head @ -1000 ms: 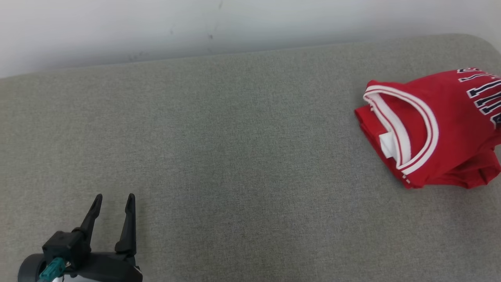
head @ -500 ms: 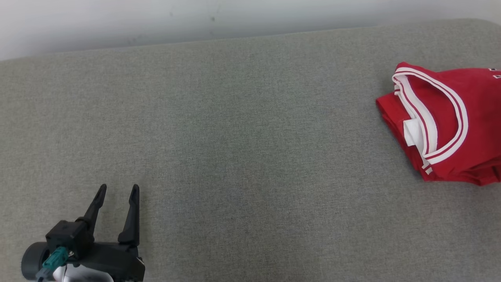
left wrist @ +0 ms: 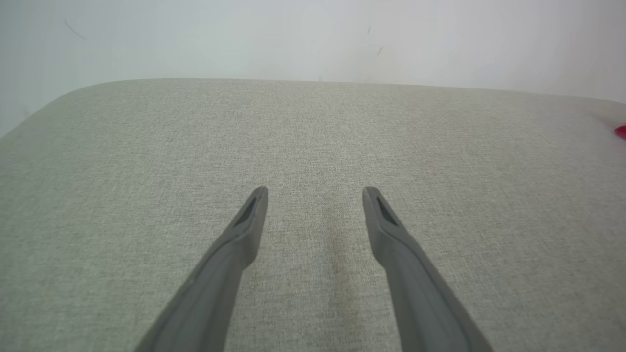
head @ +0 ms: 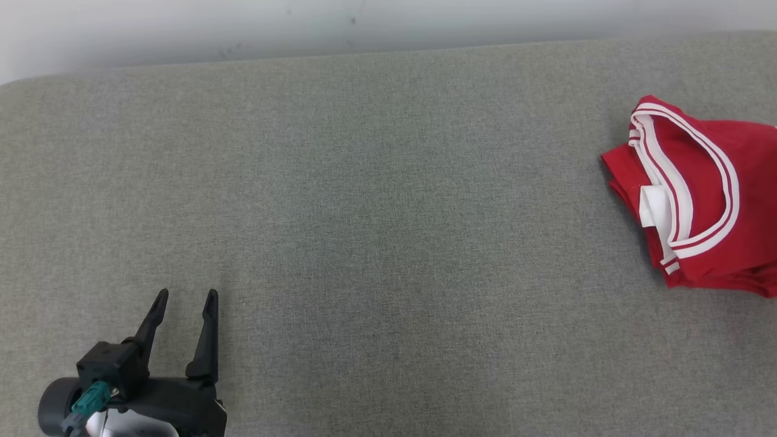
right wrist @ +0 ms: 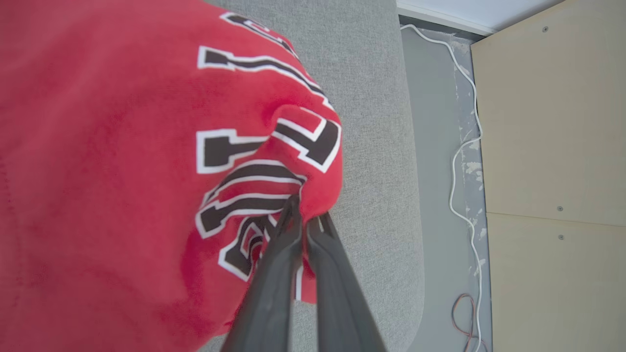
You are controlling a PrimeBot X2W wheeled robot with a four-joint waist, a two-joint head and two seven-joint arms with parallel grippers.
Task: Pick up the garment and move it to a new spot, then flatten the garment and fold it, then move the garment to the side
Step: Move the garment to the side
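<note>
One small pinch of shirt [right wrist: 98, 146] sits clamped in your right claw [right wrist: 308, 217]; jerk and it may unfold. Left claw [head: 186, 294] gapes.

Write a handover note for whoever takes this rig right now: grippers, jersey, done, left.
Left gripper: open, holding nothing, low over the grey fabric surface at its near left.
Right gripper: shut on the red jersey, pinching its lettered edge.
Jersey: at the surface's right end, close to the edge.
Done: it looks folded.
Left: probably settle it at the side, then release.
</note>
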